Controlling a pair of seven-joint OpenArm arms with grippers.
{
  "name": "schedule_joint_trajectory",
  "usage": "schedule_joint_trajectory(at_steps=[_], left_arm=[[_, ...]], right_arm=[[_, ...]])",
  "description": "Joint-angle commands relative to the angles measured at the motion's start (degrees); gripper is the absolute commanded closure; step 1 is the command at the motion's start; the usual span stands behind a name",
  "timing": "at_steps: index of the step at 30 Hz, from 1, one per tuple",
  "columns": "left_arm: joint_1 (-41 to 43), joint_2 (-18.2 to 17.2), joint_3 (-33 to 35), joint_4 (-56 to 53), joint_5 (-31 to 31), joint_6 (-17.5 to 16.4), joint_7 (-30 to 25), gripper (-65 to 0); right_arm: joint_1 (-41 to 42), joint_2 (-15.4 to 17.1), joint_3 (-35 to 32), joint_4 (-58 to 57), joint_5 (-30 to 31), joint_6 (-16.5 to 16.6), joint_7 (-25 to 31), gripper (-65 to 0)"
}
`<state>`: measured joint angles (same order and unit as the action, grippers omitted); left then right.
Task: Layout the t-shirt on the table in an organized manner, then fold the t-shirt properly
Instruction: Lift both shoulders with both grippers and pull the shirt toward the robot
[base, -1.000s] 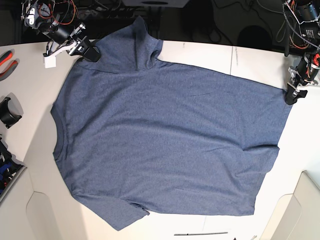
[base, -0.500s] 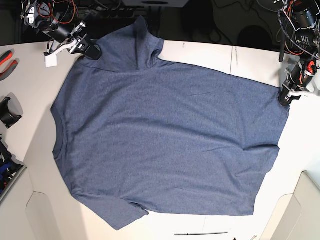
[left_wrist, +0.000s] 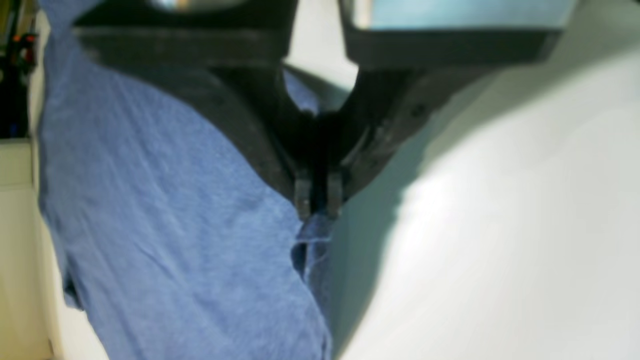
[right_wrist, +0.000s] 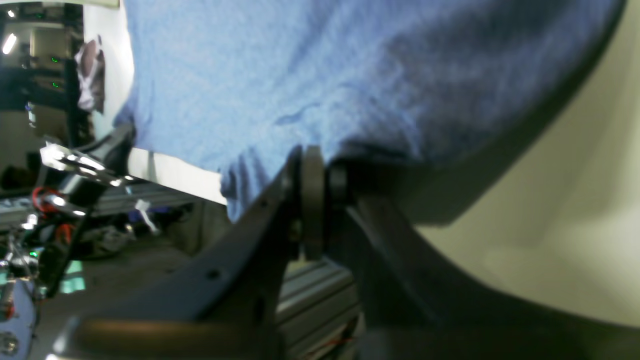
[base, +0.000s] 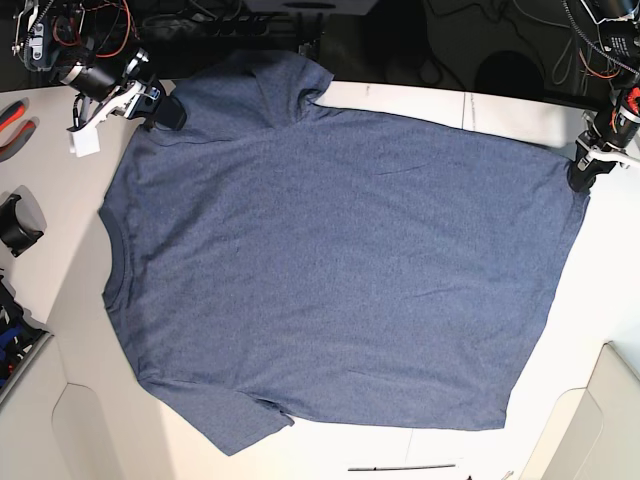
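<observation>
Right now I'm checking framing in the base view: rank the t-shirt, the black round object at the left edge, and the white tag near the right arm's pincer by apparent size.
1. t-shirt, by far the largest
2. black round object
3. white tag, smallest

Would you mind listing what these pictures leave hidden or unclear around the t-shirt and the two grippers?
- Underside of the t-shirt: base view shows plain fabric only; any print would face the table.
- Left gripper: left wrist view is blurred; how much hem its shut fingers pinch is unclear.
- Right gripper: right wrist view is blurred, and fabric drapes over the fingertips.
- Far sleeve: overhangs the table's back edge in base view, its end lost against darkness.
</observation>
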<state>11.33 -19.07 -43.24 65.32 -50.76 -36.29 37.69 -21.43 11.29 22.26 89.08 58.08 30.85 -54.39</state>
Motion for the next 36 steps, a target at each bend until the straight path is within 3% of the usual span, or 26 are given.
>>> schedule_joint_trajectory(at_steps=[1,14,20,27,32,36], left_arm=[[0.4,-1.1,-0.3,1.9,-1.2,-0.9,-0.2,0.0],[7.2,-0.9,-0.3,11.1,-2.6,-0.9,1.9,0.0],[9.2,-0.9,-2.5,13.4,-3.6,-1.8,2.2,0.0],[9.3,-1.0,-8.6,13.4,-11.3,-3.7,3.3,0.0],[6.8,-0.9,-4.9,13.4,-12.3,-3.7,3.9,0.0],[2.7,-0.9,-0.4,13.4,-9.8,-3.7,3.5,0.0]], right_arm=[[-0.2,0.8,0.4,1.9,0.8,0.5,-0.3,0.0],[-6.6,0.8,1.3,11.6,0.9,0.5,-2.5,0.0],[-9.2,0.7,6.8,14.8,0.9,0.5,-3.1,0.0],[-9.7,0.7,13.3,16.7,4.6,0.5,-3.8,0.0],[-6.5,-0.1,12.3,16.8,5.1,0.7,-3.5,0.0],[-2.0,-0.4,11.2,16.7,2.4,0.7,-1.8,0.0]])
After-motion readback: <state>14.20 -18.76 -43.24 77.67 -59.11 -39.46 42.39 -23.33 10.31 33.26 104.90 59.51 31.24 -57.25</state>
